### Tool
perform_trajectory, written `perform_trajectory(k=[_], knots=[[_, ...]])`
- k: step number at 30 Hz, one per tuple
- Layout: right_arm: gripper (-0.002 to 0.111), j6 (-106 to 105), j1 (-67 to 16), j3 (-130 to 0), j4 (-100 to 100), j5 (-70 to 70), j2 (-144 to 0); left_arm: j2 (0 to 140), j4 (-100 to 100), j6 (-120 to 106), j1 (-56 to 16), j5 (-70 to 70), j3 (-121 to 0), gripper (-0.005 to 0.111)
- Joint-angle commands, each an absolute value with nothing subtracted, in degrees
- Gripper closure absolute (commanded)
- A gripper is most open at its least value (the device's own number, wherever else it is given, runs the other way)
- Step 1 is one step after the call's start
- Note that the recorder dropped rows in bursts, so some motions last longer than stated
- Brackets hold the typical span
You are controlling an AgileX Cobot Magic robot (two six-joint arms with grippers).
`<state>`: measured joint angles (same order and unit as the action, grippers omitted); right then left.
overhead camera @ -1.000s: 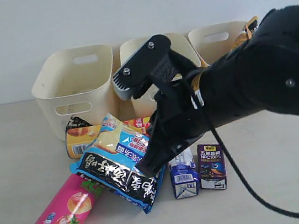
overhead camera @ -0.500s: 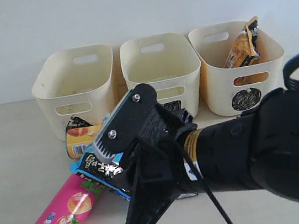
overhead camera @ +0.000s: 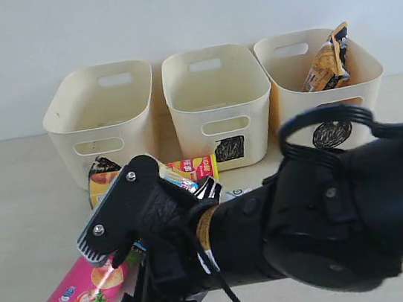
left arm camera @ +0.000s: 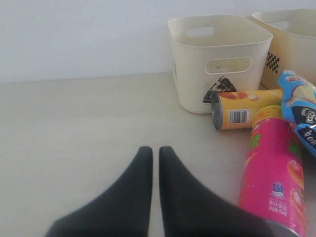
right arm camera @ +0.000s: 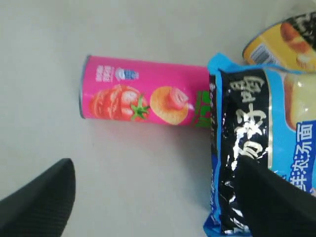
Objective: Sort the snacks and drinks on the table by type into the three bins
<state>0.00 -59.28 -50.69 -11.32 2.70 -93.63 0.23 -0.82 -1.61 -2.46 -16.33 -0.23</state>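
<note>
My right gripper [right arm camera: 155, 197] stands wide open low over the table [right arm camera: 148, 163]. One finger [right arm camera: 276, 202] lies over the blue chip bag [right arm camera: 261, 148], the other [right arm camera: 39, 197] over bare surface. The pink chip tube [right arm camera: 143, 96] lies flat just beyond, and the yellow tube [right arm camera: 284, 42] shows at a corner. In the exterior view the right arm [overhead camera: 309, 218] hides the bag and both cartons; the pink tube [overhead camera: 76, 300] and yellow tube [overhead camera: 105, 187] show. The orange bag [overhead camera: 327, 58] stands in the right bin [overhead camera: 362, 91]. My left gripper [left arm camera: 154, 150] is shut and holds nothing, beside the pink tube [left arm camera: 274, 173].
Left bin [overhead camera: 97, 105] and middle bin [overhead camera: 215, 89] stand at the back against the wall. In the left wrist view the nearest bin [left arm camera: 217, 59] stands behind the yellow tube [left arm camera: 242, 108], with bare table [left arm camera: 74, 128] stretching away from the fingers.
My right arm has swung down and toward the table's front, over the blue bag. It now hides the bag and both cartons in the exterior view.
</note>
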Motion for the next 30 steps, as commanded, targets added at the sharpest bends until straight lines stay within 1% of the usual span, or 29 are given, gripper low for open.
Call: perform_trajectory(k=[1,10,13,14,19,22,27,30], knots=[[0.030,0.8,-58.9,-56.7,-11.4,11.1,-96.6,0.0,-0.6,-0.9,-2.3,-15.9,0.0,0.103],[0.030,5.2,-59.0,-61.3,-21.6,15.9,-98.5,0.0,-0.6,-0.9,-2.3,-16.1,0.0,0.103],[0.031,11.9,-59.0,-63.9,-26.3,19.2,-98.5,0.0,-0.6,-0.9,-2.3,-16.1,0.0,0.103],[0.033,15.8,-59.0,-64.5,-29.4,20.6,-98.5,0.0,-0.6,-0.9,-2.3,-16.1,0.0,0.103],[0.051,35.7,-60.3,-64.6,-44.7,25.2,-98.5,0.0,-0.6,-0.9,-2.3,-16.1,0.0,0.103],[0.055,39.4,-61.2,-64.6,-47.7,18.2,-98.5,0.0,-0.6,-0.9,-2.3,-16.1,0.0,0.103],[0.055,41.5,-61.2,-63.6,-47.9,0.8,-98.5,0.0,-0.6,-0.9,-2.3,-16.1,0.0,0.103],[0.055,41.4,-61.2,-62.2,-47.9,0.3,-98.5,0.0,-0.6,-0.9,-2.3,-16.1,0.0,0.103]])
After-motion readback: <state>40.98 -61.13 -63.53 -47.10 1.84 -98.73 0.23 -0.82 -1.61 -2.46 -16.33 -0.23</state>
